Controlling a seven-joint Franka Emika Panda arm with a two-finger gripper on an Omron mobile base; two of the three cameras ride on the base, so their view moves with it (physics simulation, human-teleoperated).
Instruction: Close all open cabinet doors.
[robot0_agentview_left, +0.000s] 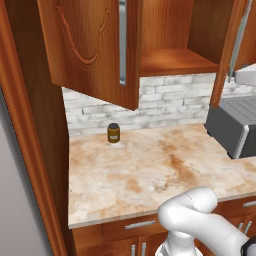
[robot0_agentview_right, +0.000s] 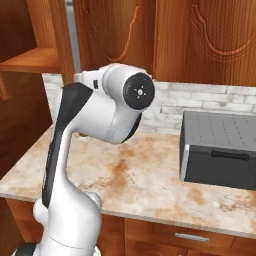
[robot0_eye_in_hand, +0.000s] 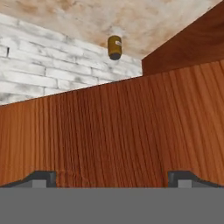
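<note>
Here the gripper (robot0_eye_in_hand: 112, 177) stands with its jaws spread wide, holding nothing; its two dark fingertips (robot0_eye_in_hand: 41, 178) rise at the bottom of the hand view, close before a plain wood panel.

In the left base view, two cabinet doors hang open: one (robot0_agentview_left: 92, 47) at the upper left, its silver bar handle (robot0_agentview_left: 122, 42) along its right edge, and another (robot0_agentview_left: 231, 50) edge-on at the upper right. One small jar (robot0_agentview_left: 113, 133) stands on the counter (robot0_agentview_left: 150, 170) near the brick wall. One grey appliance (robot0_agentview_left: 235, 127) sits at the right.
</note>
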